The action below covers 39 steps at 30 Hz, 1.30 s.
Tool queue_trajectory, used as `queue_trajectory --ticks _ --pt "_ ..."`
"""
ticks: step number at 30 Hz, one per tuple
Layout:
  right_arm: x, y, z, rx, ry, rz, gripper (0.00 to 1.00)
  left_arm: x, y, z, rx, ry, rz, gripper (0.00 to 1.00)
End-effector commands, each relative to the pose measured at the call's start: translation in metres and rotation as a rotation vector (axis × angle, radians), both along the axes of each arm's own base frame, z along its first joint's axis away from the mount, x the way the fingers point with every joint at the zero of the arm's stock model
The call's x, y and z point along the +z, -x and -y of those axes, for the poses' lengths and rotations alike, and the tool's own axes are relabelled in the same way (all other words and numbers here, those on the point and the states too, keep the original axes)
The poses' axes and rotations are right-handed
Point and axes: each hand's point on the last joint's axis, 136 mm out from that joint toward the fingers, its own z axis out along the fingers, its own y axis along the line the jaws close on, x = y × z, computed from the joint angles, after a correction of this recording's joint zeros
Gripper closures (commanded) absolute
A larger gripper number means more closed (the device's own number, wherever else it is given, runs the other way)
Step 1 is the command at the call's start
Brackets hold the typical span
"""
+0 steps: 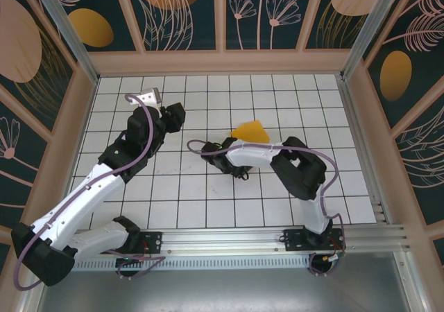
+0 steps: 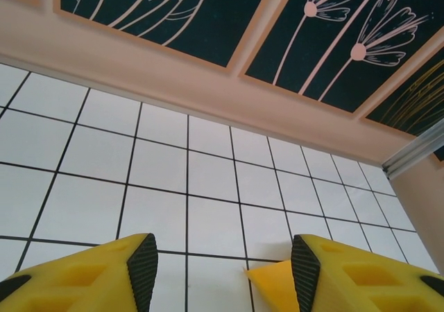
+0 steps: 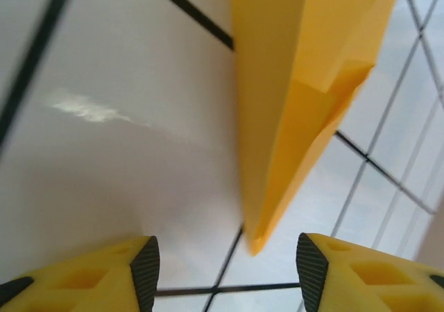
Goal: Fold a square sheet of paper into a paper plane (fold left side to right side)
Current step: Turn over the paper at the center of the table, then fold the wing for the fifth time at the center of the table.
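My right gripper is spread wide, with the paper plane tip poking in between the fingers, not pinched. Left gripper is spread too, holding nothing.

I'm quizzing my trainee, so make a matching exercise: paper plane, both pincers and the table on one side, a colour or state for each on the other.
1 paper plane
2 left pincer
3 right pincer
4 table

A white, black grid lines
B open, plane's tip between its fingers
C orange-yellow, folded
D open, facing the patterned wall

Pairs: 1-C, 2-D, 3-B, 4-A
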Motion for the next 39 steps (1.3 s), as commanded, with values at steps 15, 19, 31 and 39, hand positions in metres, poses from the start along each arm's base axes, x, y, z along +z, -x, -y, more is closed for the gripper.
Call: queue_trajectory --ticks 15,19,31,39 --pt "0.12 -0.061 0.062 -0.387 -1.02 0.159 0.3 -0.088 -0.019 0.163 -0.486 0.224 -0.325 0.38" --pt "0.11 -0.073 0.097 -0.51 -1.097 0.206 0.3 -0.126 -0.029 0.207 -0.491 0.187 -0.471 0.34" --pt "0.098 -0.067 0.131 -0.582 -1.047 0.283 0.3 -0.222 -0.071 0.227 -0.333 -0.036 -0.716 0.21" --pt "0.093 -0.061 0.134 -0.587 -1.064 0.3 0.29 -0.258 -0.08 0.224 -0.287 -0.164 -0.811 0.2"
